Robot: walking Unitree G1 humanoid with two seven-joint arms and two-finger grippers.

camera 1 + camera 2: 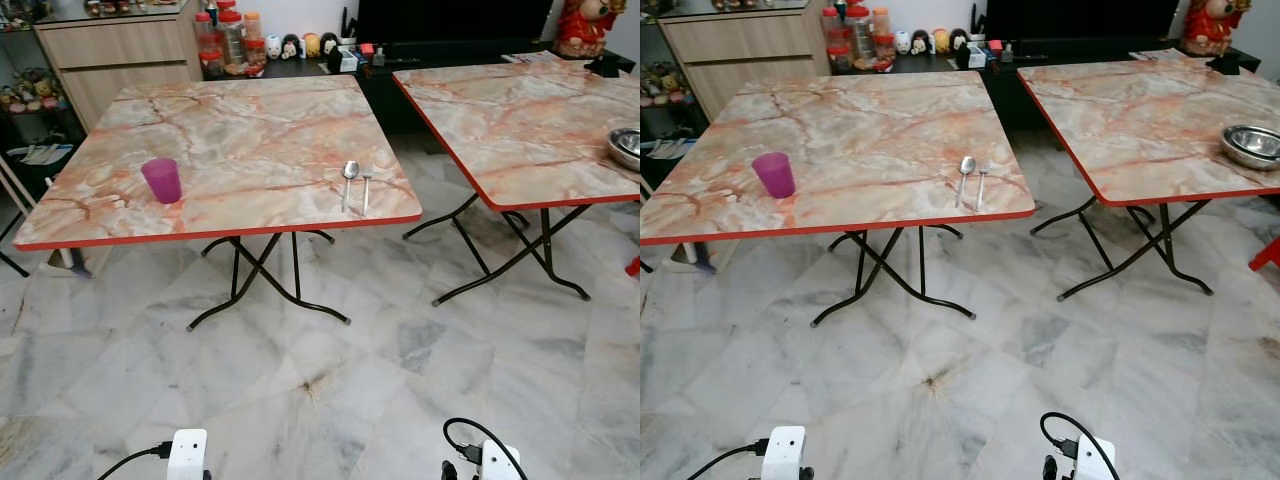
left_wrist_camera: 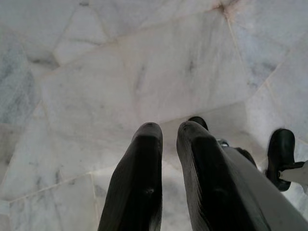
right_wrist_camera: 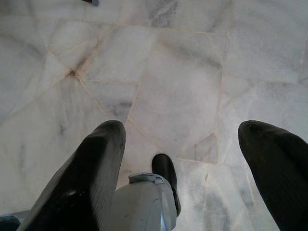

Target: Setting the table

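A: How far is the setting getting?

B: A silver metal spoon (image 1: pixel 349 177) and fork (image 1: pixel 366 186) are lying together near the marble-patterned tabletop (image 1: pixel 250 130) edge, a purple plastic cup (image 1: pixel 162 180) well apart.

A: And the steel bowl (image 1: pixel 1252 145)?

B: It is sitting on the other tabletop (image 1: pixel 1140 110), likely still to fetch.

A: The claws?

B: Both are hanging over the floor: left claw (image 2: pixel 166 144) nearly pressed together, right claw (image 3: pixel 185 144) spread, each holding nothing.

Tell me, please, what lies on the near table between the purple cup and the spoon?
Only bare marble-patterned tabletop lies between the purple cup and the spoon, as both eye views show.

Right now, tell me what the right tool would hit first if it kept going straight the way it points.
Most likely the marble floor. The right tool hangs open, pointing down at bare tiles, only a part of the robot itself showing between its fingers and the floor. The robot's own leg sits beside that line, though depth is unclear.
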